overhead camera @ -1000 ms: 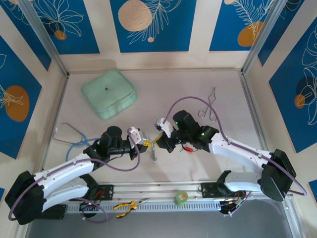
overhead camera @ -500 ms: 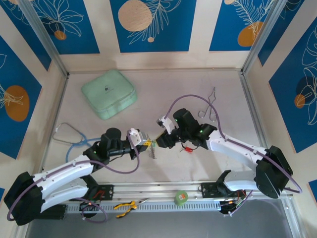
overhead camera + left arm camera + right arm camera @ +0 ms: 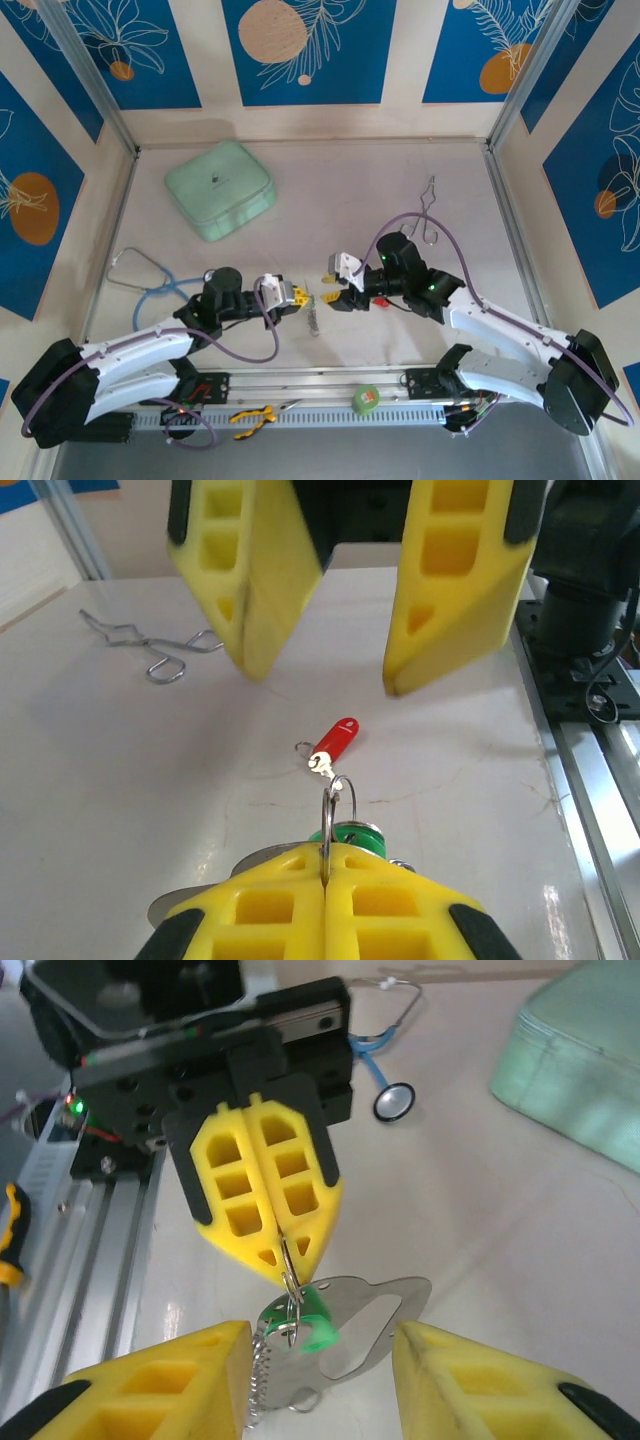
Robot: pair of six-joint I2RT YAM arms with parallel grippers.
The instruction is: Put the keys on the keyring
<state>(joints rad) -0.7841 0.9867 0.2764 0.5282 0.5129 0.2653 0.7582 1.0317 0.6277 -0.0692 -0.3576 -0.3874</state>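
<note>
1. Left wrist view, nearest: left gripper (image 3: 325, 865), jaws pressed shut on a thin metal ring (image 3: 327, 805). The green key (image 3: 347, 836) sits on that ring, against the fingertips.
2. Red key (image 3: 335, 742): lies flat and loose on the table (image 3: 120, 780), just beyond the ring.
3. Right gripper (image 3: 322, 677): hovers near the left fingertips, jaws moderately apart, holding nothing.
4. Right wrist view: keyring (image 3: 385, 1325) hangs from the left fingertips, its coil (image 3: 262, 1380) beside the green key.
5. Farther back: forceps (image 3: 150, 650), stethoscope (image 3: 385, 1090), mint case (image 3: 580, 1070).

bare table (image 3: 340, 200) centre, case (image 3: 220, 190) left, forceps (image 3: 430, 200) right
</note>
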